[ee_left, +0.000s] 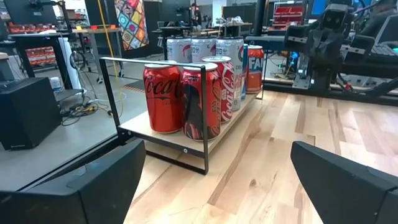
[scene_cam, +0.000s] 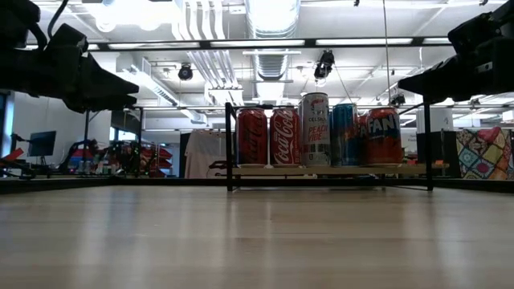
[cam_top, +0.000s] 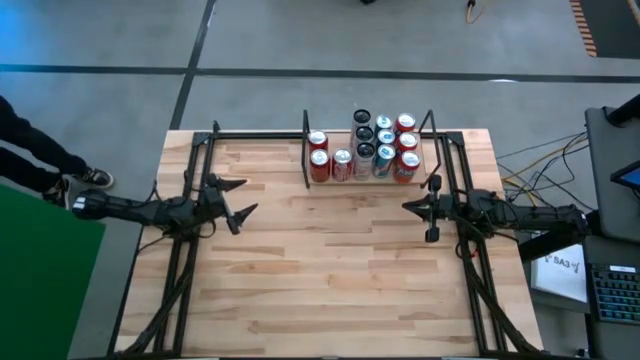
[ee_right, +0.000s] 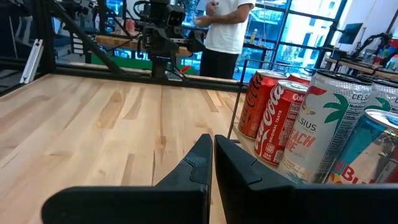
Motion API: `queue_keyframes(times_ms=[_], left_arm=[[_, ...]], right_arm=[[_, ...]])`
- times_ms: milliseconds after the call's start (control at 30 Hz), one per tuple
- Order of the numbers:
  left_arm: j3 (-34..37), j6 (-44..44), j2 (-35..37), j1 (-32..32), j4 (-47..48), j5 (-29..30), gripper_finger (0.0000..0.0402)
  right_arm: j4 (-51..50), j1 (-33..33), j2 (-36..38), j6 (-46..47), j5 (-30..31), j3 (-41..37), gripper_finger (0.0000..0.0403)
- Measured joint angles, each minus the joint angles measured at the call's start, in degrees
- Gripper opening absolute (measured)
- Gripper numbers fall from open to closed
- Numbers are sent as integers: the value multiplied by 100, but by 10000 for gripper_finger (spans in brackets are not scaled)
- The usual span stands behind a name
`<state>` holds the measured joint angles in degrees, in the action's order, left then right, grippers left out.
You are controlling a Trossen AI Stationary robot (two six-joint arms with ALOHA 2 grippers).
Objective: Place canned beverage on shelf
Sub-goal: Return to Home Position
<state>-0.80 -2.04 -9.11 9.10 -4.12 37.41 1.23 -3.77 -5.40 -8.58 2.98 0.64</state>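
Observation:
The shelf [cam_top: 306, 150], a small light-wood board in a thin black frame, stands at the table's far edge, middle. Several cans [cam_top: 375, 150] stand upright on it: red cola cans, white and blue cans; they also show in the low view [scene_cam: 315, 128]. My left gripper [cam_top: 245, 197] is open and empty at the table's left, above the wood, pointing toward the shelf [ee_left: 134, 130]. My right gripper [cam_top: 405, 207] is shut and empty at the table's right, near the shelf's right end; its fingers [ee_right: 213, 146] point past the cans [ee_right: 280, 124].
The plank tabletop [cam_top: 330, 280] lies bare in front of the shelf. Black arm frames [cam_top: 190, 170] stand at both sides. A person [ee_right: 224, 31] stands beyond the table's left side; a shoe [cam_top: 95, 178] shows there. A laptop [cam_top: 615, 290] sits off the right edge.

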Motion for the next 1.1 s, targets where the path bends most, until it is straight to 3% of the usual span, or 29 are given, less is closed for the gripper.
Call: queue_keyframes(times_ms=[1100], left_arm=[[-2,0,-168,0,-7,-7,389]], right_arm=[[-4,0,-1,2,2,-7,9]])
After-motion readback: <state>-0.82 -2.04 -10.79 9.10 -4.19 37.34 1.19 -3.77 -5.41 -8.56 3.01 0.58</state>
